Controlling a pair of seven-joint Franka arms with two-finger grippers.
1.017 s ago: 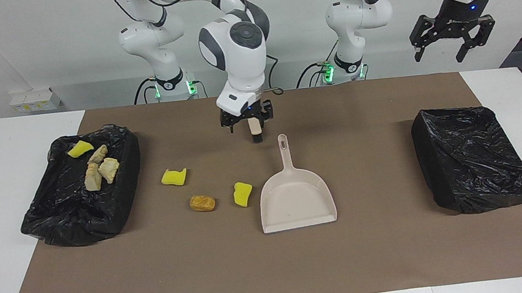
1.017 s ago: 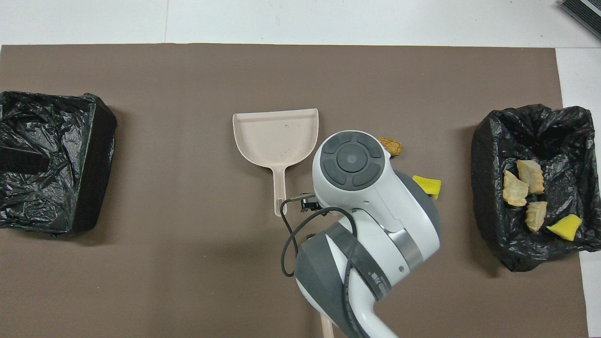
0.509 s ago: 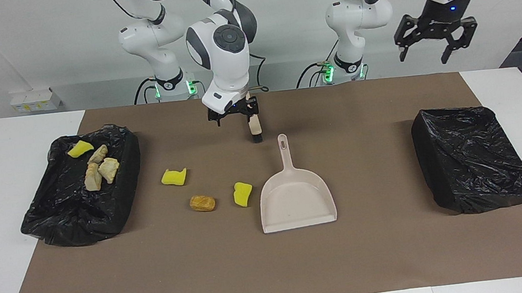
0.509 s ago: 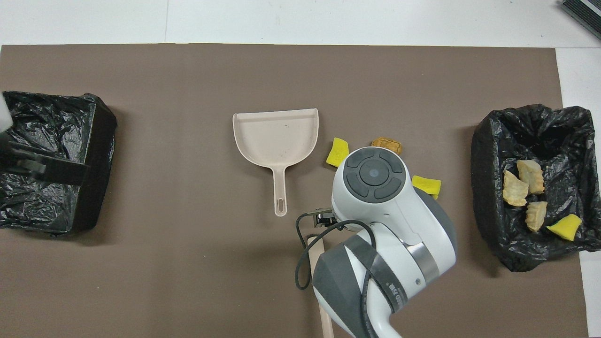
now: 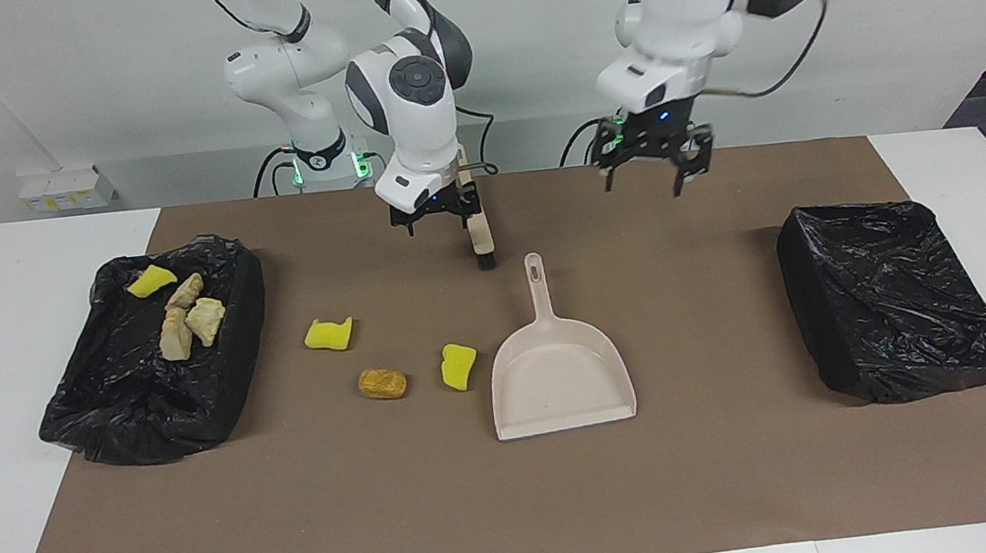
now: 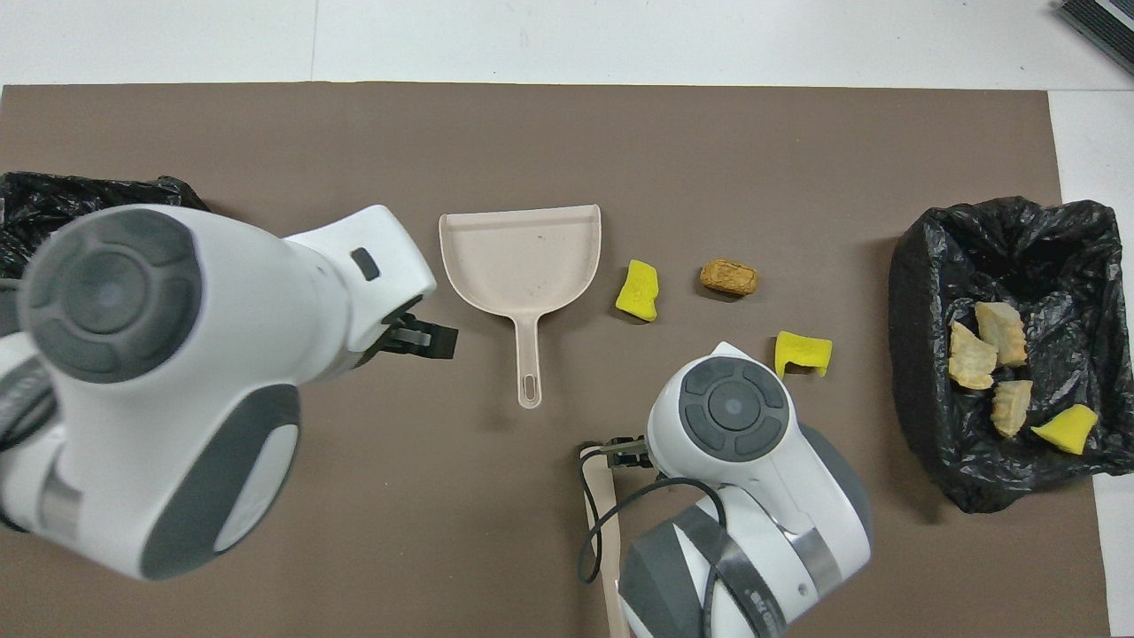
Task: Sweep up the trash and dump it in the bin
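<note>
Left pincer (image 5: 654, 167) raised, open, over bare mat (image 5: 751, 469).

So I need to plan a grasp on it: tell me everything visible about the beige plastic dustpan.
The beige plastic dustpan lies flat on the brown mat, empty, its scoop mouth pointing away from the robots, its slim handle with a hanging slot toward them. Nothing touches it; a yellow foam chunk lies close beside it.

The dustpan (image 5: 561, 379) is laid on the mat (image 5: 518, 512), farther from the robots than the right gripper (image 5: 437, 219). Three scraps (image 5: 383, 383) are set beside it, toward the right arm's end. Four scraps (image 5: 182, 316) are held in the bin (image 5: 105, 418) there. The second bin (image 5: 895, 307) is placed toward the left arm's end, past the left gripper (image 5: 652, 164).
</note>
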